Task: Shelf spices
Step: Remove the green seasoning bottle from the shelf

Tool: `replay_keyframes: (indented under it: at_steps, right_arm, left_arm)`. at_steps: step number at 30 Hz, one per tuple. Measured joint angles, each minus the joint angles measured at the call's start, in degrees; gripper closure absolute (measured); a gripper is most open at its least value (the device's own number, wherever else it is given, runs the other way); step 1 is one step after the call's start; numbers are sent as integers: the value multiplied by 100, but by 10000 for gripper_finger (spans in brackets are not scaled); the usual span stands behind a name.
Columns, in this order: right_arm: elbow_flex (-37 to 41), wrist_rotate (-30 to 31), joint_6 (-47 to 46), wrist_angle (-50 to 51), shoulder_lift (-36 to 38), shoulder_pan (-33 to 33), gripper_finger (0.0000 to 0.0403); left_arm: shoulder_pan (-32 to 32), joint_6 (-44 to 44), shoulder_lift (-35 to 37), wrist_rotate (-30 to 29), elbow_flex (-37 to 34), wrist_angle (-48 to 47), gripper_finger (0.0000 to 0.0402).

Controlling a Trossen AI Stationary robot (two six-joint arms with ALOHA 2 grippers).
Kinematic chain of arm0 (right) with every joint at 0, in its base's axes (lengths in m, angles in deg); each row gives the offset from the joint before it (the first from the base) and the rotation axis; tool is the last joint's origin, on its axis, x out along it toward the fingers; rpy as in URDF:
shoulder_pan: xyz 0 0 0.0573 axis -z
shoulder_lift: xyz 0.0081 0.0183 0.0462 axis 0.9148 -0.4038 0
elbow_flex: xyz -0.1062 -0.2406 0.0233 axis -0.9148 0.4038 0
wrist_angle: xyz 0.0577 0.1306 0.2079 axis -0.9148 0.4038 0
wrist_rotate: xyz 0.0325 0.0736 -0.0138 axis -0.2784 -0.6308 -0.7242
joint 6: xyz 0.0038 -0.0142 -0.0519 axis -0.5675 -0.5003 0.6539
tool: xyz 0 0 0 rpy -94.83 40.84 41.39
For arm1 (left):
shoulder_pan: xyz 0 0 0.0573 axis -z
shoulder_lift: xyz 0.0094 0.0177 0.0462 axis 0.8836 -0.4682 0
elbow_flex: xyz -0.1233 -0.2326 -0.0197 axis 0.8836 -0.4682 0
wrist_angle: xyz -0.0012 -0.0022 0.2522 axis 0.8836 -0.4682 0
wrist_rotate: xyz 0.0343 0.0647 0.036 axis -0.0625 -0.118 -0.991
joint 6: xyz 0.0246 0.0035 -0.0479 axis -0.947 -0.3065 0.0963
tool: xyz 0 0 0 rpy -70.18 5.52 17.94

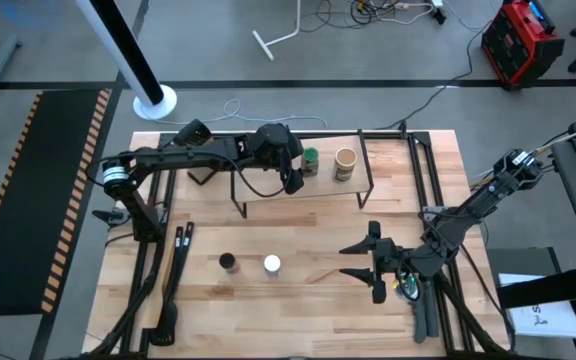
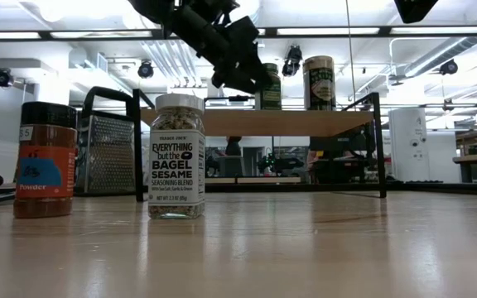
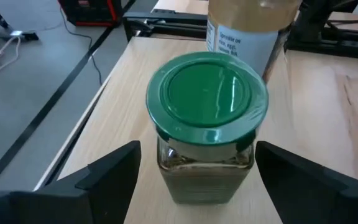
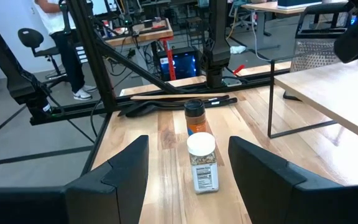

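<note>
The green-lidded jar [image 3: 205, 118] stands upright on the shelf's wooden top board [image 1: 328, 190], with the tan jar [image 1: 344, 163] close beside it on the board. My left gripper [image 3: 197, 155] is open at the green-lidded jar [image 1: 311, 160], one finger on either side of its glass body, a little apart from it. The white-lidded jar [image 1: 272, 264] and the dark-lidded jar [image 1: 228, 262] stand upright on the table in front of the shelf. My right gripper [image 1: 368, 262] is open and empty to the right of them, facing the white-lidded jar [image 4: 201, 162].
A metal grater [image 2: 106, 153] stands on the table beside the shelf's left end. The shelf's black legs [image 1: 366, 170] and the arms' black base rails [image 1: 168, 270] border the working area. Bare tabletop lies between the two low jars and my right gripper.
</note>
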Motion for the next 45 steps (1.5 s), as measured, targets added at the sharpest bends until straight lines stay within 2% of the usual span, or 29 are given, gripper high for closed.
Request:
replay_keyframes:
  at_steps: [16,23,34,45]
  right_arm:
    - [0,4,36,-11,0,2,204]
    - [0,7,39,-17,0,2,204]
    - [0,7,42,-24,0,2,204]
    - [0,7,43,-14,0,2,204]
  left_arm:
    - [2,42,0,-20,-2,565,124]
    - [2,42,0,-29,-37,1093,142]
    - [-7,-56,-8,-183,-79,1113,150]
    - [-2,-111,-461,-177,14,1238,155]
